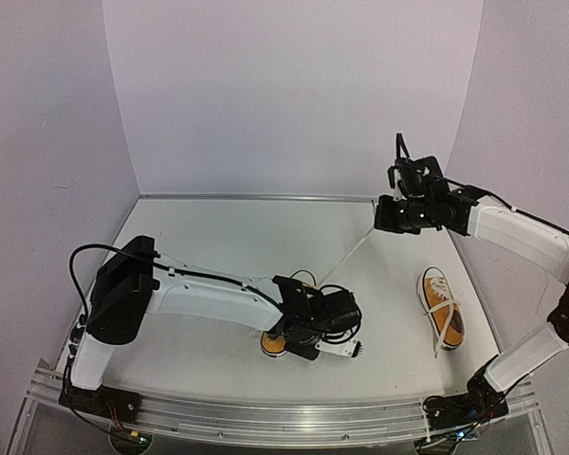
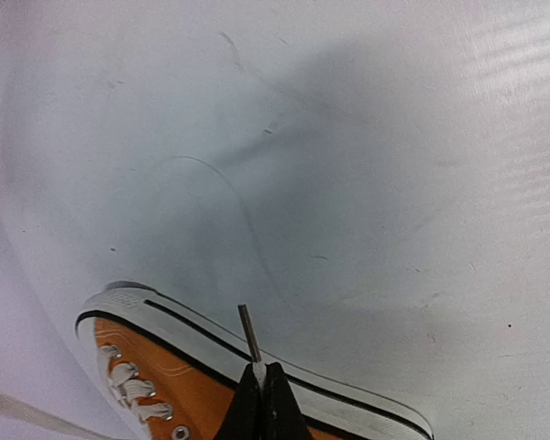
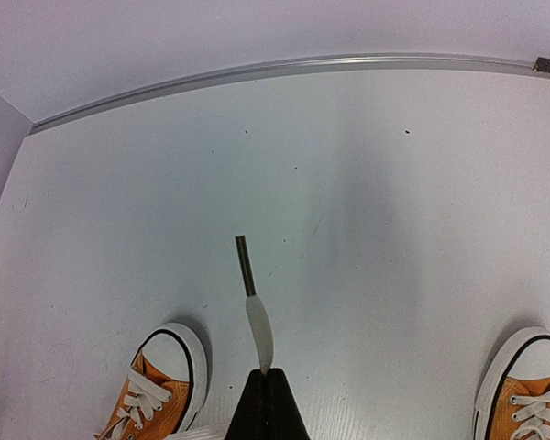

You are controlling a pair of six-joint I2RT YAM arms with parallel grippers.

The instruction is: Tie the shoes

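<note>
One orange sneaker (image 1: 277, 343) lies under my left gripper (image 1: 334, 315) near the table's front middle. It also shows in the left wrist view (image 2: 160, 367) and the right wrist view (image 3: 156, 390). My left gripper (image 2: 261, 374) is shut on one white lace end, its aglet (image 2: 248, 332) sticking out past the fingertips. My right gripper (image 1: 384, 216) is raised at the back right, shut on the other lace (image 1: 351, 254), which runs taut from this shoe; its aglet (image 3: 245, 266) pokes out beyond the fingers (image 3: 270, 376). The second sneaker (image 1: 441, 308) lies apart at the right, also in the right wrist view (image 3: 524, 385).
White walls enclose the table on three sides, with a metal strip (image 3: 284, 69) along the back edge. An aluminium rail (image 1: 284, 417) runs along the front by the arm bases. The left arm's link lies low across the front left.
</note>
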